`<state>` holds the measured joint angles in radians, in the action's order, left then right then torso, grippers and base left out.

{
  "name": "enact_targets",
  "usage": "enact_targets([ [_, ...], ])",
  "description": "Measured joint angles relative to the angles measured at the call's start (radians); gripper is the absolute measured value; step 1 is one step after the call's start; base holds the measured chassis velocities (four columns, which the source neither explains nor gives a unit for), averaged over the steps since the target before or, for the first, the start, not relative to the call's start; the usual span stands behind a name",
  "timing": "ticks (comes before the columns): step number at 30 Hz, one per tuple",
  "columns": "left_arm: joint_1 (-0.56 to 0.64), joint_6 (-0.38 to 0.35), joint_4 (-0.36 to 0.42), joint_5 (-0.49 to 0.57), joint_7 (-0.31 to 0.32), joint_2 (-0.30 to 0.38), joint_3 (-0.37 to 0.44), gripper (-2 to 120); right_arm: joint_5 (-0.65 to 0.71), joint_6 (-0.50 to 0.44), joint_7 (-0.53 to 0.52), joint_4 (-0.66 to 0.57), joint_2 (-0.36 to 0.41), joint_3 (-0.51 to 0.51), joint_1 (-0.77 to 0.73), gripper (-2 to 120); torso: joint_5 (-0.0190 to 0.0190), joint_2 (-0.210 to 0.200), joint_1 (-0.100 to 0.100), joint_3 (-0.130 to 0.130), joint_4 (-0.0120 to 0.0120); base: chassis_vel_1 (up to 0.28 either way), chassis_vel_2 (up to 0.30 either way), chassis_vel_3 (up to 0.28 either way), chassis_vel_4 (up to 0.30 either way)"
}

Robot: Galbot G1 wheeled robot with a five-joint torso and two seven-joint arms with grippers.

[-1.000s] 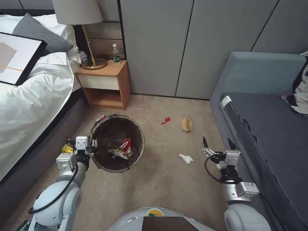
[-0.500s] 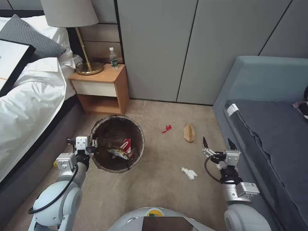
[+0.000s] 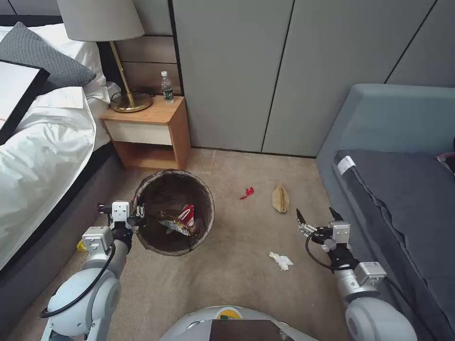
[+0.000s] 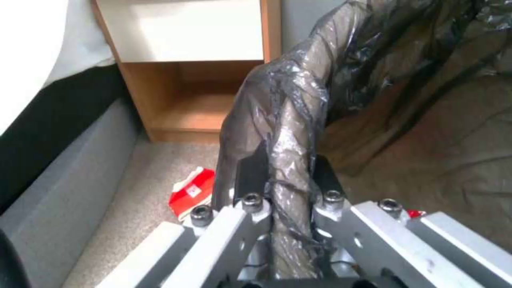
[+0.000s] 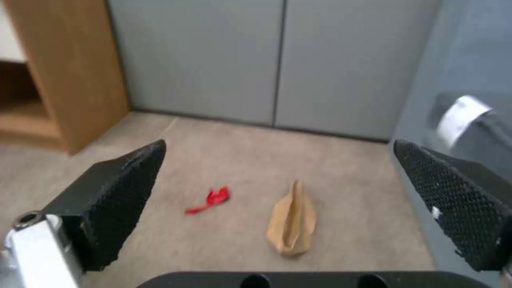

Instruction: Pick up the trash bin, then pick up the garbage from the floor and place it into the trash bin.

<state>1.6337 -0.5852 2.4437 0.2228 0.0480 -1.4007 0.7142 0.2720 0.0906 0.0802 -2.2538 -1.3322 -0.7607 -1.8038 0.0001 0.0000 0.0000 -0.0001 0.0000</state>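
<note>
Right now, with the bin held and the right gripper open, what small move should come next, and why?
Probably lower the open right gripper toward the brown paper bag lying ahead between its fingers, since the left gripper already clamps the trash bin rim.

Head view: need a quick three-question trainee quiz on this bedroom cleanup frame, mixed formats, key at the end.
1. True or false: the left hand is clamped on the rim of the trash bin.
2. Multiple choice: which litter lies nearest the right hand on the carpet? A) white tissue B) red scrap C) brown paper bag
3. Fill in: the right hand's fingers are ___ and hold nothing.

Key: 1 true, the left wrist view shows both fingers pinching the bag-covered rim. 2 C. 3 open.
</note>
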Motion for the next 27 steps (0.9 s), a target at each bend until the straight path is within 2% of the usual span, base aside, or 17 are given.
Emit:
enact_targets([
  [2, 0.002, 0.0, 0.001, 0.0, 0.0, 0.0, 0.0, 3, 0.023, 0.012, 0.013, 0.008, 0.023, -0.007, 0.003, 100, 0.0001, 0.0, 0.0, 0.0, 0.0, 0.0, 0.0, 0.0, 0.0],
  [6, 0.011, -0.003, 0.008, 0.0, 0.001, 0.001, 0.001, 3, 0.119, 0.065, 0.064, 0.053, 0.126, -0.02, 0.021, 100, 0.0002, 0.0, 0.0, 0.0, -0.0001, 0.0, 0.0, 0.0, 0.0],
  [12, 0.018, -0.005, 0.013, 0.001, 0.002, 0.005, 0.005, 3, 0.143, 0.103, 0.101, 0.106, 0.206, 0.005, 0.059, 100, 0.0001, 0.0, 0.0, 0.0, 0.0, 0.0, 0.0, 0.0, 0.0],
  [17, 0.022, -0.01, 0.015, 0.001, 0.003, 0.008, 0.008, 3, 0.196, 0.218, 0.118, 0.166, 0.285, 0.065, 0.126, 100, 0.0, 0.0, 0.0, 0.0, -0.0001, 0.0, 0.0, 0.0, 0.0],
  [18, 0.022, -0.01, 0.015, 0.001, 0.003, 0.008, 0.008, 3, 0.196, 0.218, 0.118, 0.166, 0.285, 0.065, 0.126, 100, 0.0, 0.0, 0.0, 0.0, -0.0001, 0.0, 0.0, 0.0, 0.0],
  [22, 0.019, -0.015, 0.015, 0.0, 0.005, 0.009, 0.006, 3, 0.231, 0.32, 0.123, 0.218, 0.314, 0.114, 0.193, 100, 0.0, 0.0, 0.0, 0.0, 0.0, 0.0, 0.0, 0.0, 0.0],
  [27, 0.016, -0.017, 0.012, 0.0, 0.007, 0.011, 0.007, 3, 0.248, 0.373, 0.12, 0.284, 0.33, 0.17, 0.251, 100, 0.0, 0.0, 0.0, 0.0, 0.0, 0.0, 0.0, 0.0, 0.0],
])
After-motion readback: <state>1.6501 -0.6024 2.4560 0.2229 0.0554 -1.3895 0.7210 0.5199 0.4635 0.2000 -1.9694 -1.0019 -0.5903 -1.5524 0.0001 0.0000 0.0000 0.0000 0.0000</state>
